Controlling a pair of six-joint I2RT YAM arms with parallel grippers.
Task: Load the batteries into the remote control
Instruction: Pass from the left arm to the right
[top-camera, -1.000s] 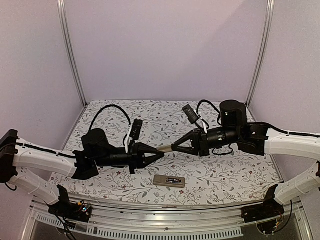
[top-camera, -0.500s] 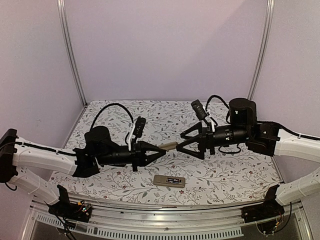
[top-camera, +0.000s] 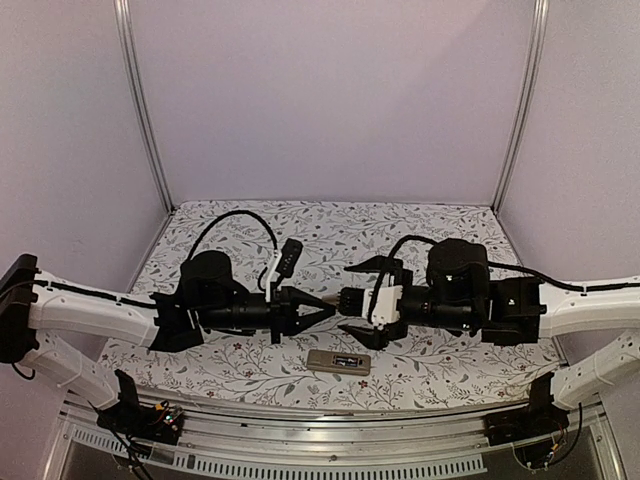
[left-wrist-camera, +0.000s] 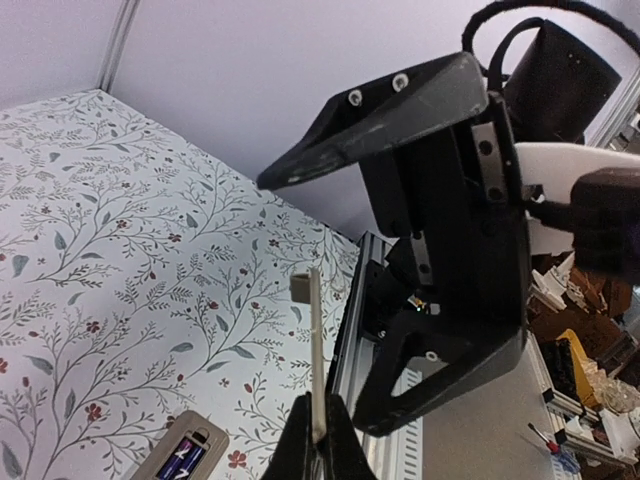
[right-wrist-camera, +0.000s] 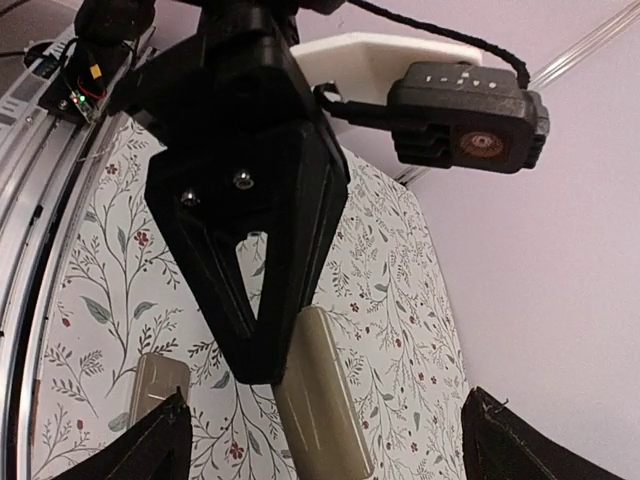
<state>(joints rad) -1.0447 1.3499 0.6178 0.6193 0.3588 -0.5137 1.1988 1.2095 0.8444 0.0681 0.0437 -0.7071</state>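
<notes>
Above the bench (top-camera: 230, 375), the left tool (top-camera: 327, 309) is clenched on a thin tan cover panel (left-wrist-camera: 314, 350). The right tool (top-camera: 349, 298) is released, its jaws agape around the panel's free end. Directly below lies the remote control (top-camera: 338, 362), long axis crosswise, with the batteries (left-wrist-camera: 186, 458) apparently in its recess.

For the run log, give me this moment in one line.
left gripper: shut on cover panel | right gripper: open | remote control: on table, back up | batteries: inside remote control
</notes>
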